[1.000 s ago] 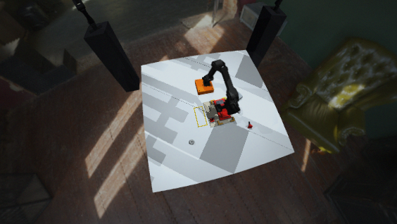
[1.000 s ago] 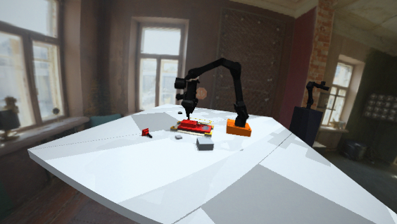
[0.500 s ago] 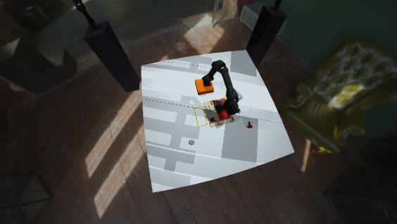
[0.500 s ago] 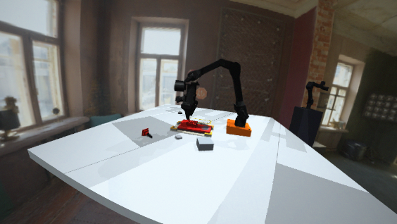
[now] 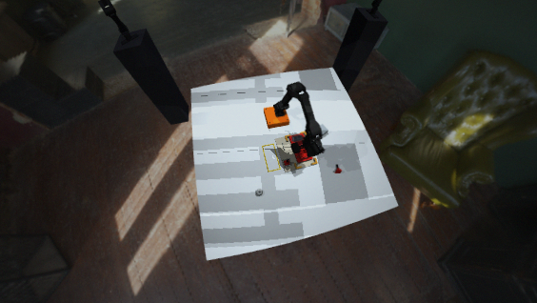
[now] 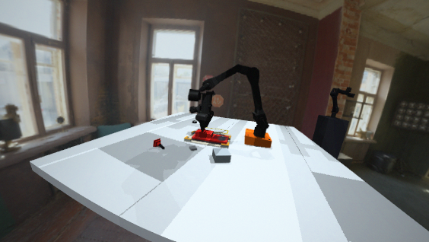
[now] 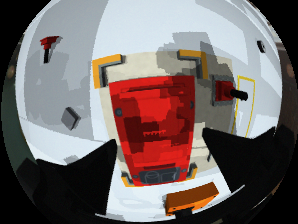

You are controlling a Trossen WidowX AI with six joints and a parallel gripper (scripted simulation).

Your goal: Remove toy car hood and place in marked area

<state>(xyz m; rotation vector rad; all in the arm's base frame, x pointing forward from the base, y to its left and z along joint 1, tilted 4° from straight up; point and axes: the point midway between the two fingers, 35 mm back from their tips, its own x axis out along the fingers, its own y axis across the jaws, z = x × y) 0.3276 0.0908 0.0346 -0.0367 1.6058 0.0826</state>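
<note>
Red blocky hood (image 7: 152, 117) on pale board (image 7: 207, 120); black gripper (image 5: 314, 149) (image 6: 202, 127) (image 7: 161, 139) spread wide, grasping nothing.

The white table (image 5: 248, 243) (image 6: 274, 205) (image 7: 75, 25), patched with grey, carried the arm's orange base (image 5: 269, 123) (image 6: 249, 141) (image 7: 176, 204), a beige board (image 5: 283, 141) (image 7: 140, 65) edged with yellow corners, a red-and-black piece (image 5: 338, 170) (image 6: 157, 143) (image 7: 49, 42) and a grey block (image 6: 221, 156).

Black jointed arm (image 5: 308, 111) (image 6: 255, 85), chunky dark joints, dark pointed gripper fingers
</note>
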